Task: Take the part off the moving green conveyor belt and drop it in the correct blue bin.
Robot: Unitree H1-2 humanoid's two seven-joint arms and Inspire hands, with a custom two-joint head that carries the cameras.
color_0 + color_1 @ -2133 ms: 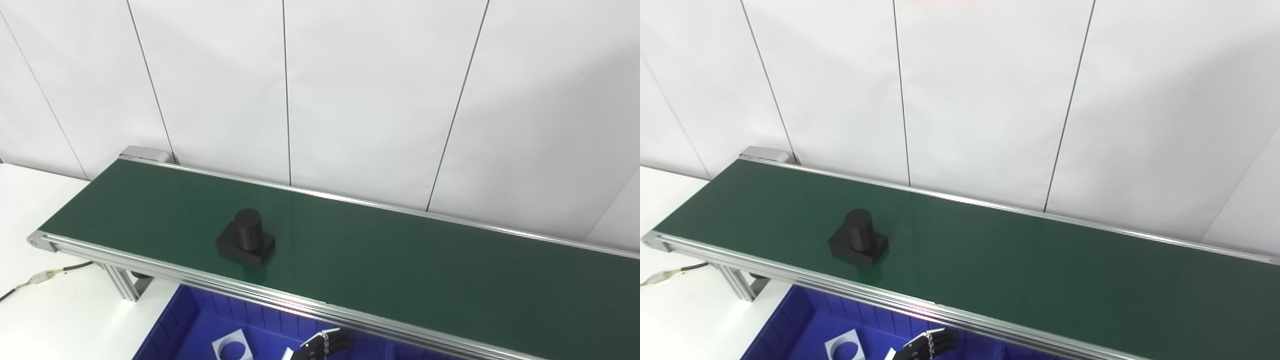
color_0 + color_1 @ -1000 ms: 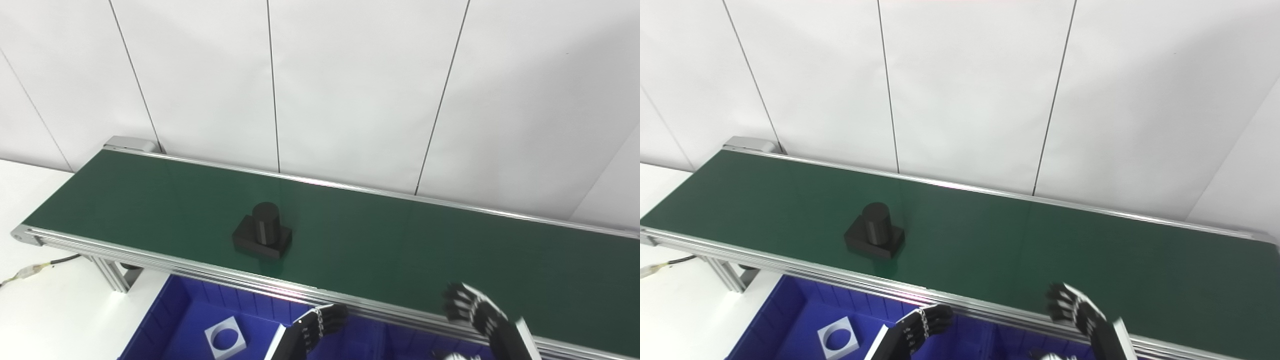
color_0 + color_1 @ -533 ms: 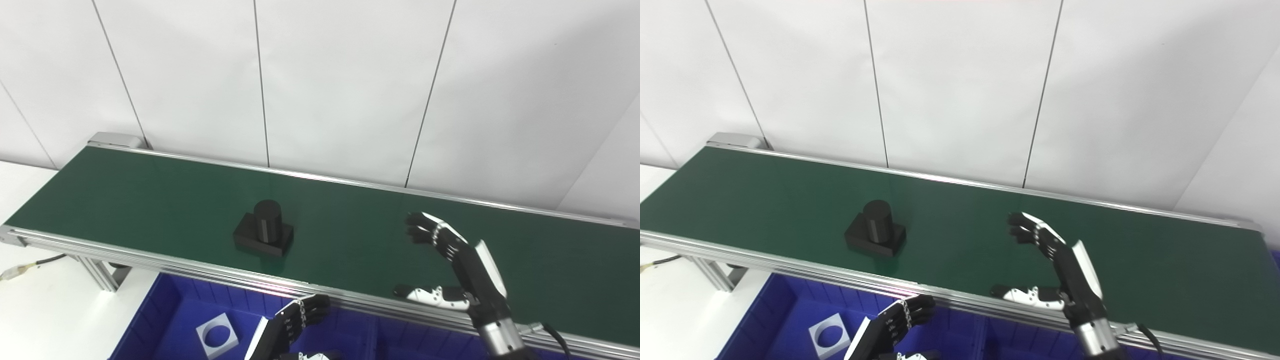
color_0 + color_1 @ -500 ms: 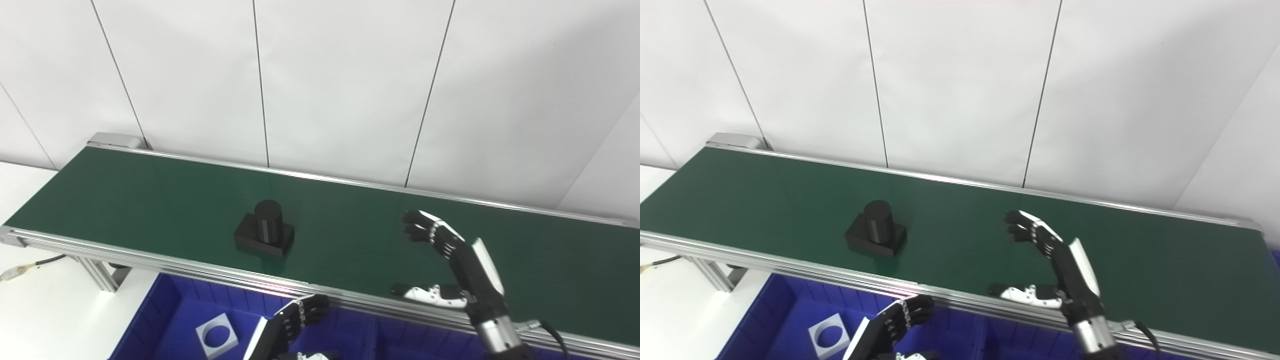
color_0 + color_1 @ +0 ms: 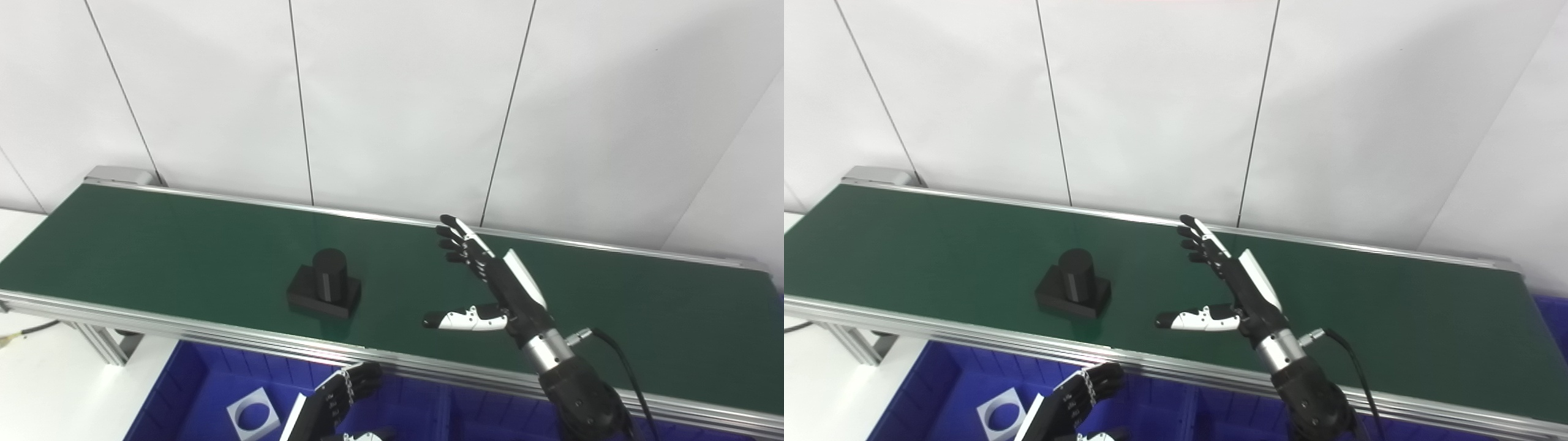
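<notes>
Sitting on the green conveyor belt point(image 5: 184, 245) near its front rail: a matte black part point(image 5: 324, 285), an upright cylinder on a square base, clear of both hands. Right hand point(image 5: 490, 288) hovers over the belt to the part's right, fingers spread, thumb out, holding nothing. Left hand point(image 5: 334, 401) sits low over the blue plastic bin point(image 5: 184, 392) holding a white square plate with a round hole point(image 5: 253, 418); fingers curled, cut off by the frame edge, grip unclear.

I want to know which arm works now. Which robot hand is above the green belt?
The right robot hand, open over the green belt beside the black part. The left robot hand is low, over the blue bin.
</notes>
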